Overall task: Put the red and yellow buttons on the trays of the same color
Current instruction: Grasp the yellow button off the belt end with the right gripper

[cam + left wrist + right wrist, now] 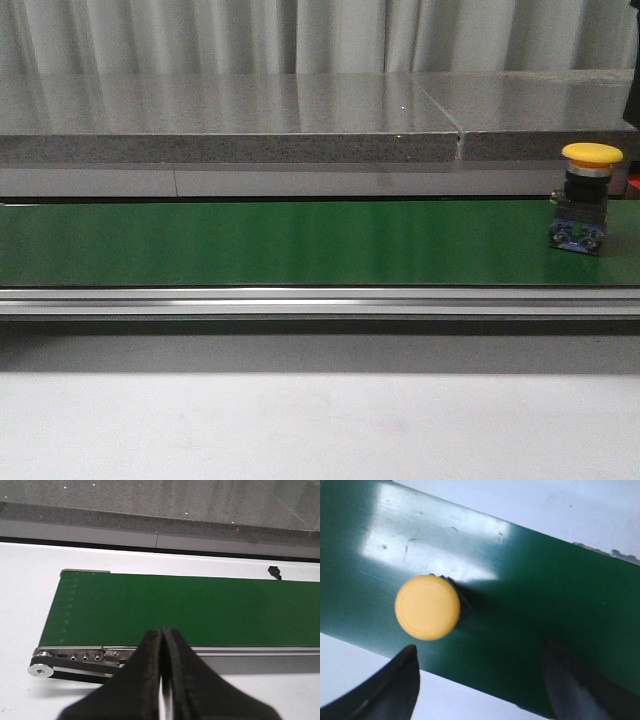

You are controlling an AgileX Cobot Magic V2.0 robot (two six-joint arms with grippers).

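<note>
Right claw [480,680] spread wide above the yellow button [427,607]

The button stood upright on the belt [530,605], nearer one finger; descending off-centre might topple it. Left claw [162,645] was clenched, empty.

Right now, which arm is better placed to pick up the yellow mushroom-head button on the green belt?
Right. Its open gripper hovers above the yellow mushroom-head button; the left gripper is shut in front of the belt.

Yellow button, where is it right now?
In the front view, the yellow button stands upright at the far right end of the green conveyor belt, under the open right gripper.
</note>
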